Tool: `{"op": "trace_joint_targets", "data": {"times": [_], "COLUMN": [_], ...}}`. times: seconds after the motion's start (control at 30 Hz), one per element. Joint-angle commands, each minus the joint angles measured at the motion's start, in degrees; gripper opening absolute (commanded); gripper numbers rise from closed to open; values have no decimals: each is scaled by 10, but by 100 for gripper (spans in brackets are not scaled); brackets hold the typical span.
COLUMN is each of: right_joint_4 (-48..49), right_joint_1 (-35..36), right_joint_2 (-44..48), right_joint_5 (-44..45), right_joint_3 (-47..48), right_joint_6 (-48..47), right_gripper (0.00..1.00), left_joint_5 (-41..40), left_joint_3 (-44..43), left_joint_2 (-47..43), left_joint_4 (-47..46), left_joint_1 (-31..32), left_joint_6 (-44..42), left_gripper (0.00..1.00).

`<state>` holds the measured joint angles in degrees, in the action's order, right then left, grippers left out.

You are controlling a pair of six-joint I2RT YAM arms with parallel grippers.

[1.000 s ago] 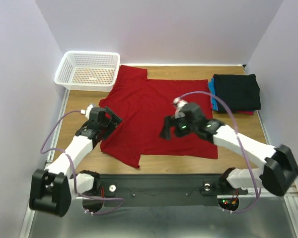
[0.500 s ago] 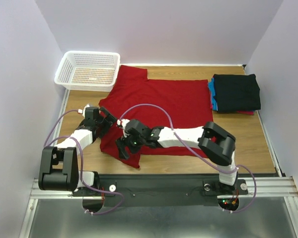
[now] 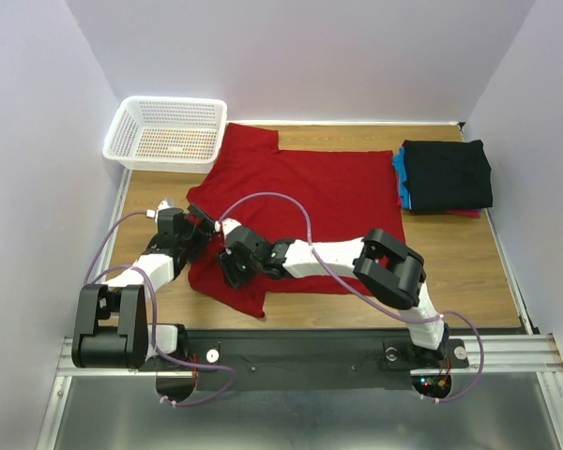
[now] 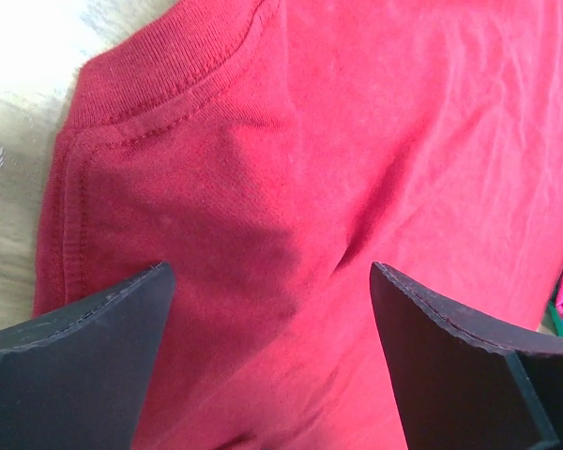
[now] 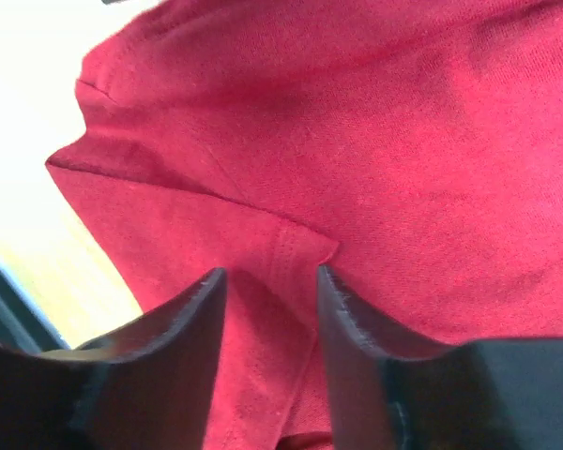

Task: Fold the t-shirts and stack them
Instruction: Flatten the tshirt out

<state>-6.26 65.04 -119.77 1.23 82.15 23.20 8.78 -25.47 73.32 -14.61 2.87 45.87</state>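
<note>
A bright red t-shirt [image 3: 310, 192] lies spread flat across the middle of the wooden table [image 3: 460, 244]. Folded t-shirts [image 3: 446, 173] are stacked at the back right, black on top with blue and pink-red edges showing beneath. My left gripper [image 3: 195, 234] stands open at the shirt's collar; in the left wrist view its jaws [image 4: 270, 272] hang wide over the red cloth [image 4: 310, 141]. My right gripper [image 3: 233, 272] reaches far left to the shirt's near left part. Its jaws [image 5: 270, 272] are narrowed, still apart, straddling a stitched hem [image 5: 296, 248] of the red cloth.
A white lattice basket [image 3: 169, 131] stands at the back left corner, touching the shirt's upper left edge. Both arms crowd the near left of the table, the right arm stretched across the shirt's lower half. Walls close in on three sides.
My right arm swung from mid-right across to the shirt's near left part, and its jaws narrowed. The left gripper shifted slightly back and left, staying open.
</note>
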Motion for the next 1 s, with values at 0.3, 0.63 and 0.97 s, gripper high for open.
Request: {"op": "trace_joint_targets", "data": {"times": [0.3,0.63,0.97], "right_joint_4": [13,13,4], "right_joint_1": [73,177,188], "right_joint_2": [37,74,195], "right_joint_5": [42,-26,71], "right_joint_3": [-10,-49,-98], "right_joint_6": [4,32,73], "right_gripper": [1,19,100], "left_joint_5": [-17,-17,-56], "left_joint_3": [19,19,4], "left_joint_2": [-24,-31,-134], "left_joint_4": [61,66,145], "left_joint_1": [-6,-8,-8], "left_joint_6": [-6,-2,2], "left_gripper": [98,98,98]}}
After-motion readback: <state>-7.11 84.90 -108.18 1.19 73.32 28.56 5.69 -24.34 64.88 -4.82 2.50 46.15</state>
